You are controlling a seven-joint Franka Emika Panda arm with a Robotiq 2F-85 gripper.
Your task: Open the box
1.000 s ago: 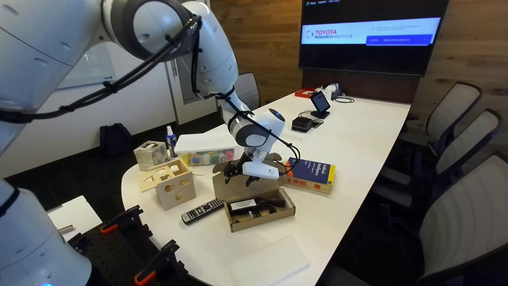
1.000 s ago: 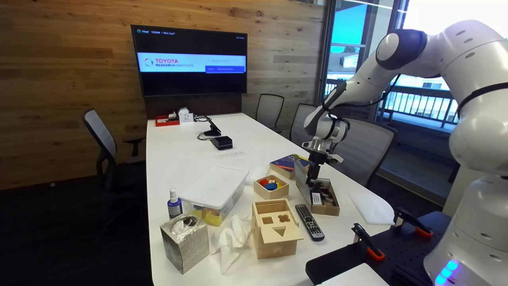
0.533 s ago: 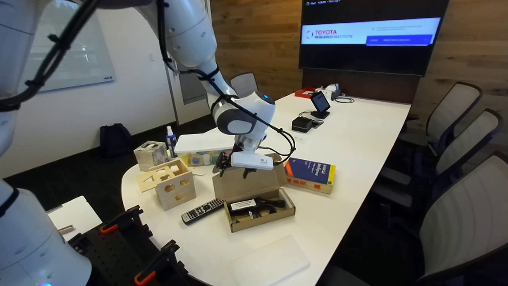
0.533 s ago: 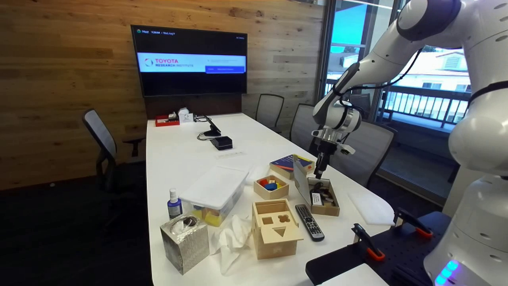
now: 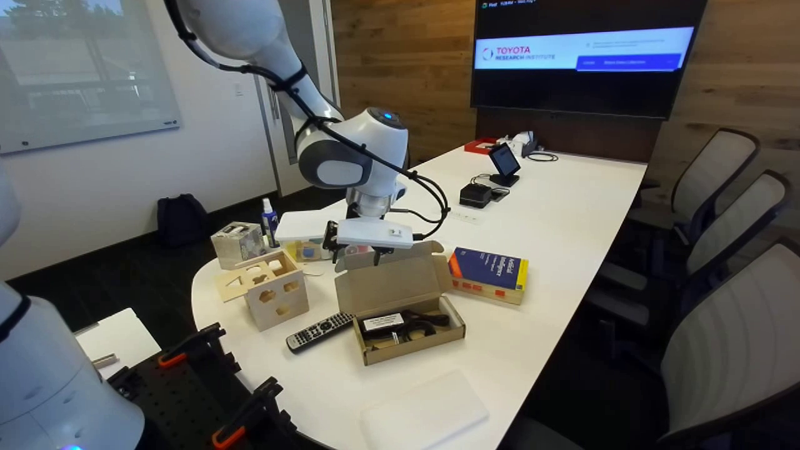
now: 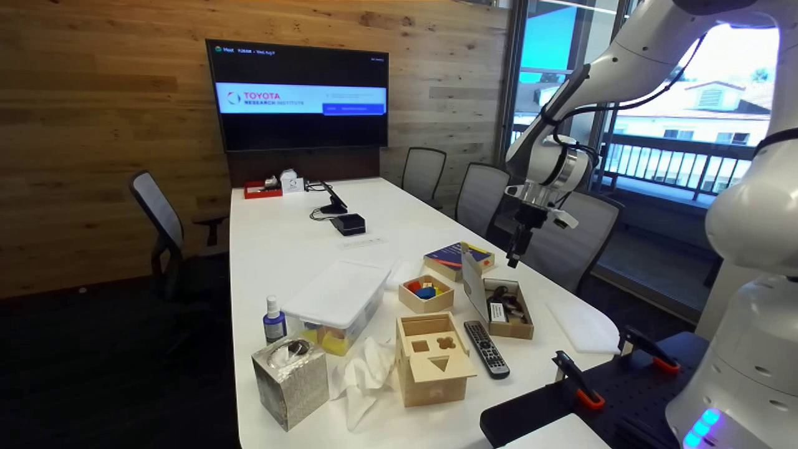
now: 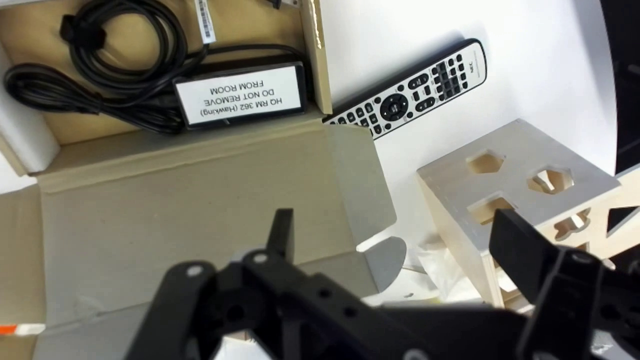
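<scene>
So the table [image 5: 562, 206] bears the box [image 5: 415, 345], its lid [image 5: 394, 284] raised and tilted back. Near it lies the book [image 5: 490, 270]. Higher up, clear of the box, hangs the gripper [image 7: 394, 220], fingers [image 7: 282, 232] spread well apart. Just beside the box is the remote [image 5: 320, 331]; inside lie coiled cables [image 7: 120, 81] and an adapter [image 7: 240, 95].

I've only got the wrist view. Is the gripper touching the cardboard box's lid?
Observer: No. In an exterior view the gripper hangs apart from the lid.
Operator: Copy. Is that lying flat or standing up?
Observer: Standing, leaning back away from the box; both exterior views show it.
Operator: Anything past my frame, on the side opposite the hinge?
Observer: Yes, a flat white slab, lying apart from the box.
</scene>
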